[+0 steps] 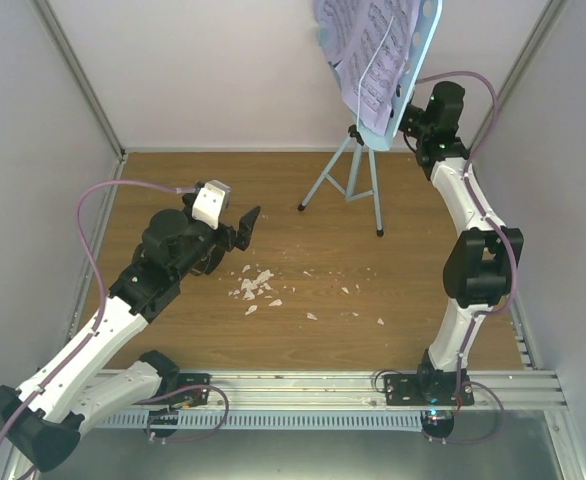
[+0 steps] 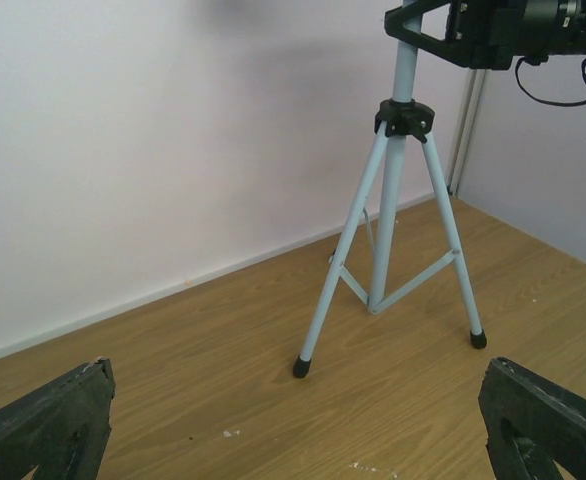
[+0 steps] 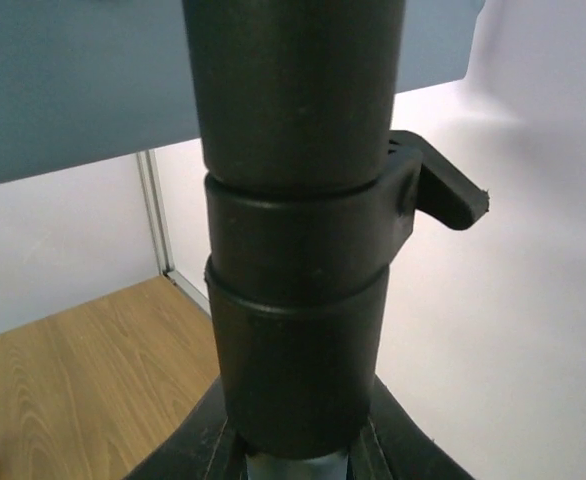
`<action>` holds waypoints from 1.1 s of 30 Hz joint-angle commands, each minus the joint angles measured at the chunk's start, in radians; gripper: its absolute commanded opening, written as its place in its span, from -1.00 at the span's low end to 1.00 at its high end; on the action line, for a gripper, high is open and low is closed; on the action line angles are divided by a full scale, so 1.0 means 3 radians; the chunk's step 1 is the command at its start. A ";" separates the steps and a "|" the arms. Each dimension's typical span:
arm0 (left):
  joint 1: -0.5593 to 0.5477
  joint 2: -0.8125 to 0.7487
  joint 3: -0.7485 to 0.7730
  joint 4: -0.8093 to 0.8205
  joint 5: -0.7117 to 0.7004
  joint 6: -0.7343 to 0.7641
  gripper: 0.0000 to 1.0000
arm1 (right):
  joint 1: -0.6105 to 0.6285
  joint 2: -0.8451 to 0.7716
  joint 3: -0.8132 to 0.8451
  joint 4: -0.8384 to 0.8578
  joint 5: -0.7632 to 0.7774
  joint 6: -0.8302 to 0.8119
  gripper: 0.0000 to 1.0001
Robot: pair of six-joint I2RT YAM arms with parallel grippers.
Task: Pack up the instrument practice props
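Observation:
The light blue music stand (image 1: 358, 170) stands on its tripod at the back of the wooden table. Lilac sheet-music pages (image 1: 368, 50) lie on its tilted desk (image 1: 425, 45). My right gripper (image 1: 413, 118) reaches in behind the desk and is shut on the stand's pole. In the right wrist view its jaws close round the pole just below the black clamp collar (image 3: 298, 300). My left gripper (image 1: 248, 225) is open and empty, high over the table left of the stand. It faces the tripod legs (image 2: 388, 260). The metronome is out of view.
Small white crumbs (image 1: 253, 285) lie scattered on the table between the arms. White walls and metal corner posts (image 1: 83, 80) close in the back and sides. A metal rail (image 1: 303, 385) runs along the near edge.

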 commanded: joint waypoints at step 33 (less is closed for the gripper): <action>0.0011 -0.0002 -0.0074 0.0233 0.0024 -0.0025 0.98 | 0.0862 -0.0707 -0.1204 0.2605 -0.1311 0.1679 -0.99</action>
